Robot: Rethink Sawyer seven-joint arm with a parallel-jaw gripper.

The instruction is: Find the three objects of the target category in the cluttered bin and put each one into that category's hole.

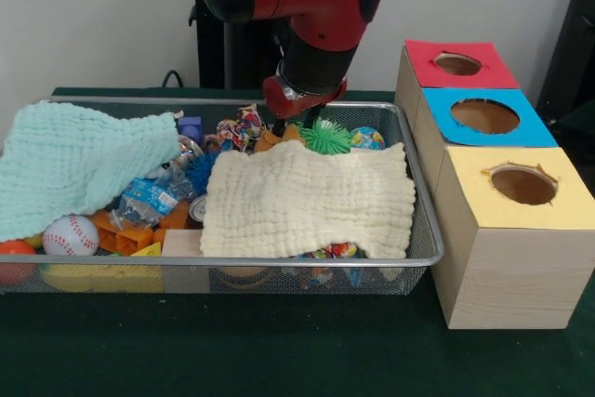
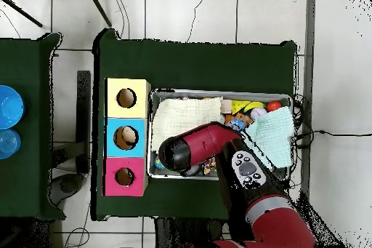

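Observation:
The bin is a wide wire-mesh basket full of clutter; it also shows in the overhead view. My gripper hangs low over the bin's far side, just beside a green spiky ball and a multicoloured knotted toy. I cannot see whether it holds anything. In the overhead view the red arm hides the gripper. The red-faced hole is in the far box of the row and shows nothing in it; it also shows in the overhead view.
A mint cloth and a cream cloth cover much of the bin. A baseball, orange blocks, a crushed bottle and a blue spiky ball lie between them. The blue hole adjoins the red one, and the yellow hole the blue one.

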